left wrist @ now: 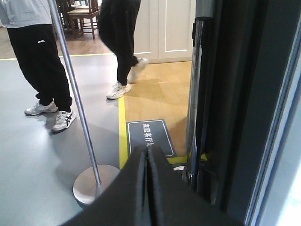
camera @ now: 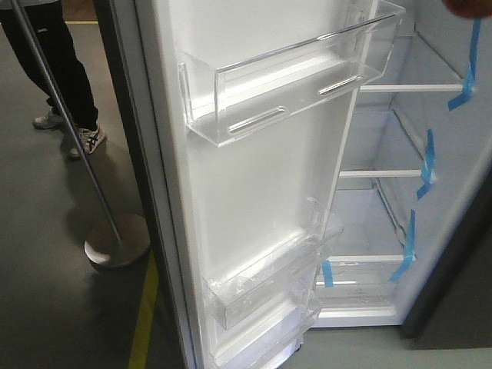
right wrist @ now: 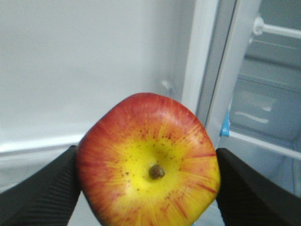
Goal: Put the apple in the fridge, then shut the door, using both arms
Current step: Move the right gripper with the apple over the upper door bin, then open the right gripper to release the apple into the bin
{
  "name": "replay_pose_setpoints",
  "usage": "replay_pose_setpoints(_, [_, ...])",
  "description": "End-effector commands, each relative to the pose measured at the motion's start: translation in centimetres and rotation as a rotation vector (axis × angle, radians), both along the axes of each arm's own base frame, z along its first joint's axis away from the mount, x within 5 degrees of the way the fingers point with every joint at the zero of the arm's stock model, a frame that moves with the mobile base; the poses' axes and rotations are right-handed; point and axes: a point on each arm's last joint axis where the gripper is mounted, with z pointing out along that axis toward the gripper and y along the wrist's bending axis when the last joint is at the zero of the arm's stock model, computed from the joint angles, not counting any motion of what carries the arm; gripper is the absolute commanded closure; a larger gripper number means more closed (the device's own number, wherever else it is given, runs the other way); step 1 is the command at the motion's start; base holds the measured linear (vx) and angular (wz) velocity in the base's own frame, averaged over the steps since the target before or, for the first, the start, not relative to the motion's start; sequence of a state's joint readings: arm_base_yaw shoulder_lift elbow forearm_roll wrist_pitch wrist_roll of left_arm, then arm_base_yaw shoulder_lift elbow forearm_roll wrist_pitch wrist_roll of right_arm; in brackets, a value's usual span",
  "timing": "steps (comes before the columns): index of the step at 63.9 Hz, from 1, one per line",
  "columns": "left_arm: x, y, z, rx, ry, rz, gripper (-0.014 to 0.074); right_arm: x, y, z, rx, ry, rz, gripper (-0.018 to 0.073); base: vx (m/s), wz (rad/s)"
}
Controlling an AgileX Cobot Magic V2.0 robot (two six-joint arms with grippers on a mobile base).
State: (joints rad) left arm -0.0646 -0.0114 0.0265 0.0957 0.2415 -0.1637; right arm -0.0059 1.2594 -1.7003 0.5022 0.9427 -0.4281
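jaws of the right gripper (right wrist: 148, 188) pinch the apple (right wrist: 141, 136) while those of the left gripper (left wrist: 146, 157) sit pressed together, empty, so set it well inside the fridge (camera: 369, 138) before releasing.

Red-yellow apple (right wrist: 148, 160), stem dimple camera-ward, in right tool (right wrist: 148, 183); fridge (camera: 384, 207) door (camera: 254, 192) open.

Tall door (camera: 254, 177), dark grey outside, white inside, stands open. Its clear plastic bins (camera: 292, 77) jut beside the white fridge (camera: 369, 219) interior. Open-fronted gaps between glass shelves (camera: 380, 174) give passage. A chrome barrier post (left wrist: 75, 94) stands near the door's outer side.
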Motion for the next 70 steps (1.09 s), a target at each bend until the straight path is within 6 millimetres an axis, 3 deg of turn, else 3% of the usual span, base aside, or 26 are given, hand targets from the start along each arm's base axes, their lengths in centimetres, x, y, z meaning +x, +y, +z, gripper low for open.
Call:
replay_pose_setpoints(1, [0.1,-0.1,0.0,-0.022,-0.061,-0.005,0.0601,1.9,0.5,2.5,0.030,-0.063,0.049,0.0333,0.00,0.00])
replay_pose_setpoints(16, [0.1,-0.1,0.0,-0.022,-0.061,-0.005,0.0601,6.3,2.0,3.7,0.090,-0.036,0.191,0.0314,0.00,0.00])
replay_pose_setpoints(31, [0.1,-0.1,0.0,-0.022,-0.061,-0.005,0.0601,8.7,7.1,1.7,-0.066,-0.053,0.252,0.0296,0.00,0.00])
replay_pose_setpoints(42, [0.1,-0.1,0.0,-0.022,-0.061,-0.005,0.0601,9.5,10.3,-0.1,-0.132,0.004,0.260,0.0190,0.00,0.00])
replay_pose_setpoints(59, [0.1,-0.1,0.0,-0.022,-0.061,-0.005,0.0601,9.3,11.4,-1.2,-0.238,0.062,0.224,-0.0064,0.00,0.00])
replay_pose_setpoints(70, [0.1,-0.1,0.0,-0.022,-0.061,-0.005,0.0601,9.2,11.7,-1.1,-0.181,0.078,0.209,-0.0098,0.00,0.00])
